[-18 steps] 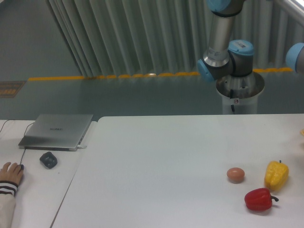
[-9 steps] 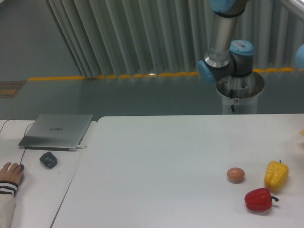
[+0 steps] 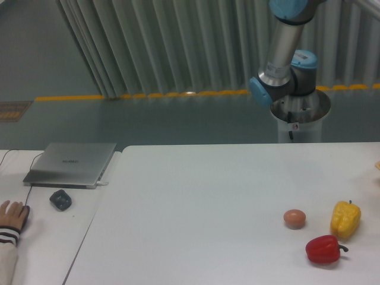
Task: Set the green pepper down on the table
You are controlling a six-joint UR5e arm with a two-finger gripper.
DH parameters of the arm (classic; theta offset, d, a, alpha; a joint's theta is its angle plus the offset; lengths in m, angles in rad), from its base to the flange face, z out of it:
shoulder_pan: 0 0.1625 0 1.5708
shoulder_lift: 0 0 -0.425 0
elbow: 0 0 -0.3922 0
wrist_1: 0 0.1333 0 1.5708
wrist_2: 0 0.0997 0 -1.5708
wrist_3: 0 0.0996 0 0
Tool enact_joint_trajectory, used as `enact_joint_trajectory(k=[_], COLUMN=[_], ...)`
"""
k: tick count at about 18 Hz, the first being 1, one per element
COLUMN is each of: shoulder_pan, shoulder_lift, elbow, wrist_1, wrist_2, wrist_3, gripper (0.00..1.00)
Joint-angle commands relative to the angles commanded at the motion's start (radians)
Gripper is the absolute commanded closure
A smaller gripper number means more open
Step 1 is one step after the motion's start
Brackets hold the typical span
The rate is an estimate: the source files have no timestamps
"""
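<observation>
The green pepper was nowhere in the camera's view, and neither was the gripper: only the arm's base (image 3: 300, 116), a blue-capped elbow joint (image 3: 284, 80) and a silver link rising out of the top edge showed. So the relation the coming move hangs on, which way the pepper lay from the fingers, could not be read, and whether the fingers were spread or closed on anything could not be told either. Most likely the pepper was off frame, toward the upper right where the arm led.

The table (image 3: 196, 208) had a wide bare stretch across its left and middle. Near its right edge sat 3 things: a brown egg-like object (image 3: 294, 218), the yellow pepper (image 3: 345, 219) just beside it, and the red pepper (image 3: 324, 249) in front of both. To the left stood a smaller desk (image 3: 41, 237) with a laptop (image 3: 70, 164), a mouse (image 3: 60, 199) and a person's hand (image 3: 12, 217).

Against the picture from 1 second earlier, the silver link leaned further right, and the blue joint at the right edge had gone from view. Everything on the table lay as before.
</observation>
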Motion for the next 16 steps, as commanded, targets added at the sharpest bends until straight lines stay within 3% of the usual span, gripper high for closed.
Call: enact_joint_trajectory(k=[2, 9, 16], shoulder_pan=[0.006, 0.066, 0.077], shoulder_lift=[-0.014, -0.029, -0.046], elbow=[-0.005, -0.012, -0.018], wrist_1=[0.022, 0.023, 0.028], wrist_2=[0.003, -0.003, -0.005], wrist_3=[-0.009, -0.069, -0.091], gripper=[0.00, 0.00, 0.00])
